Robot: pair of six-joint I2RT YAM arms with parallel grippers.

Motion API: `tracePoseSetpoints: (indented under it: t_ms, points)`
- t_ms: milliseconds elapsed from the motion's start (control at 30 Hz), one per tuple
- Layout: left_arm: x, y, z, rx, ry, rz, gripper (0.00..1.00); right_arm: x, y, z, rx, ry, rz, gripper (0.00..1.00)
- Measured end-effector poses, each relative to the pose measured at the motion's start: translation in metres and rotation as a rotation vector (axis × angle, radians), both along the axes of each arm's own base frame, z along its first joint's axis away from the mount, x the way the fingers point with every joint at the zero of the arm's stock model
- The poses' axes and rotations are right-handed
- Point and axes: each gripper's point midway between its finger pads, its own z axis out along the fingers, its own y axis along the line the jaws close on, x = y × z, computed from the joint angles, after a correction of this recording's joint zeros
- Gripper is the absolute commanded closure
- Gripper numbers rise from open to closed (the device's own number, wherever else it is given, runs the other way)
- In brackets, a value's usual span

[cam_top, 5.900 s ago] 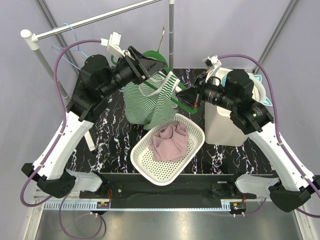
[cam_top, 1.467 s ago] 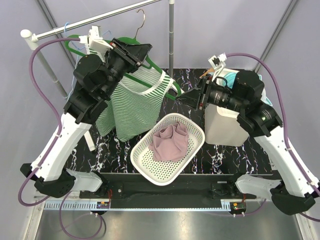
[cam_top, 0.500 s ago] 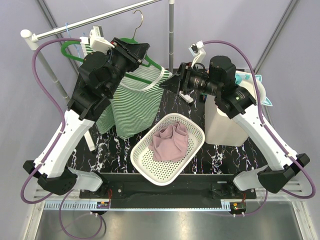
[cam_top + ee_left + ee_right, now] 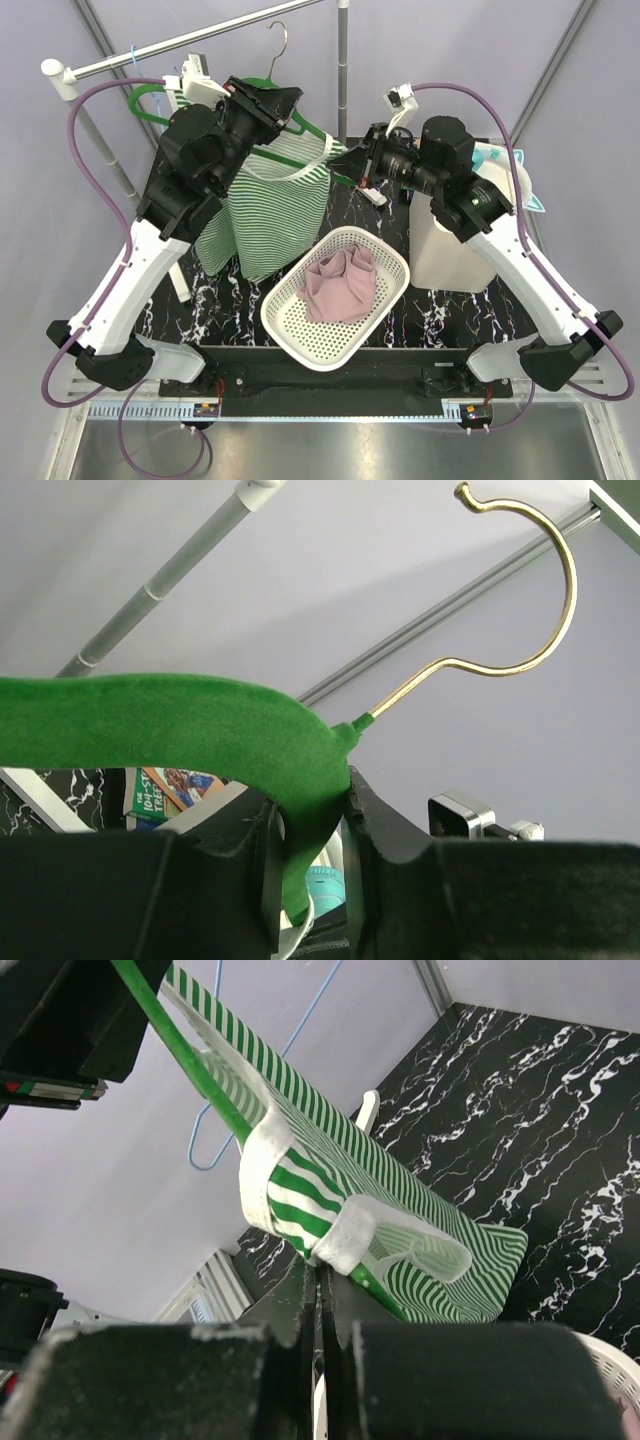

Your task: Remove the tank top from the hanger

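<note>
Tank top (image 4: 268, 215), green-striped — hangs on the green hanger (image 4: 200, 725) held aloft over the surface (image 4: 430, 315), left jaws clenched on its neck; right jaws, open moments ago, now pressed together at the shoulder strap (image 4: 345, 1240) — poised to strip it off.

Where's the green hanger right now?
The hanger is upper left in the top view, clamped in the left pincer near the rail, tank top hanging from it, up-left of the basket.
</note>
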Motion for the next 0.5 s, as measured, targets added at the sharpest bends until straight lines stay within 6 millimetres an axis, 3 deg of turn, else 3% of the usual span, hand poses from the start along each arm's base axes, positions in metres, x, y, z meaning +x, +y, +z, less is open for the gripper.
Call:
tracePoseSetpoints:
  t_ms: [233, 500]
  points:
    - [-0.003, -0.004, -0.009, -0.003, 0.017, -0.021, 1.00, -0.009, -0.014, 0.001, 0.030, -0.044, -0.047, 1.00]
    - [-0.015, 0.002, -0.006, -0.009, 0.008, -0.028, 1.00, -0.039, -0.060, 0.001, 0.121, -0.068, -0.181, 1.00]
